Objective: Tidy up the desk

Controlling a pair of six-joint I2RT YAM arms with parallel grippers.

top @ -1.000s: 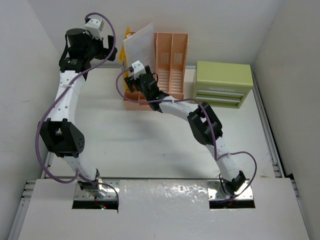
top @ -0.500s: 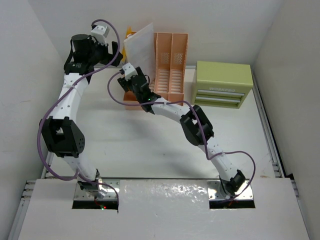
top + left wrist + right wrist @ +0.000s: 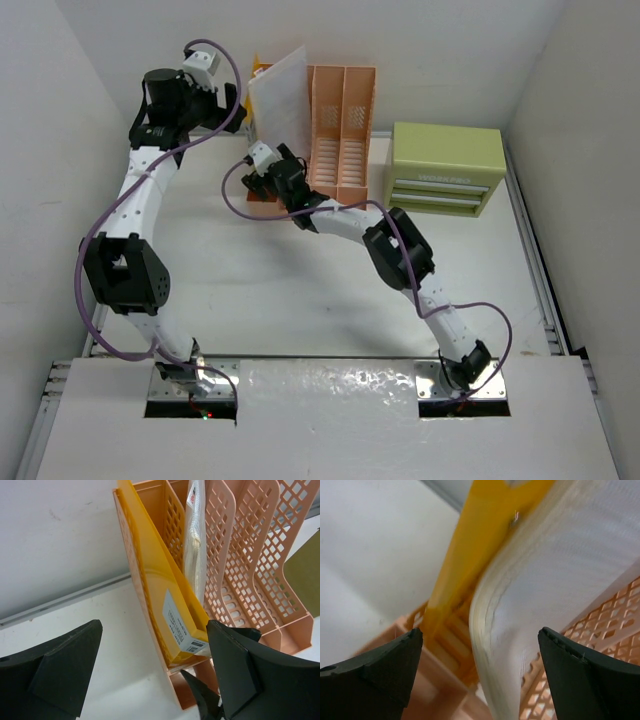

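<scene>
Upper centre of the top view: your right gripper (image 3: 479, 640) stands open, fingers wide on either side of the edge of a tall white mesh document pouch (image 3: 560, 580) that leans out of the peach slotted plastic file rack (image 3: 345, 110). Your left gripper (image 3: 154, 630), also open and empty, hovers at the rack's left end, over a flat yellow plastic folder (image 3: 155, 580). The flat white desk (image 3: 260, 290) fills mid-frame. Close off-centre and the limp pouch may buckle or topple out; push, and the light rack may slide; the two wrists, near each other, could clash
</scene>
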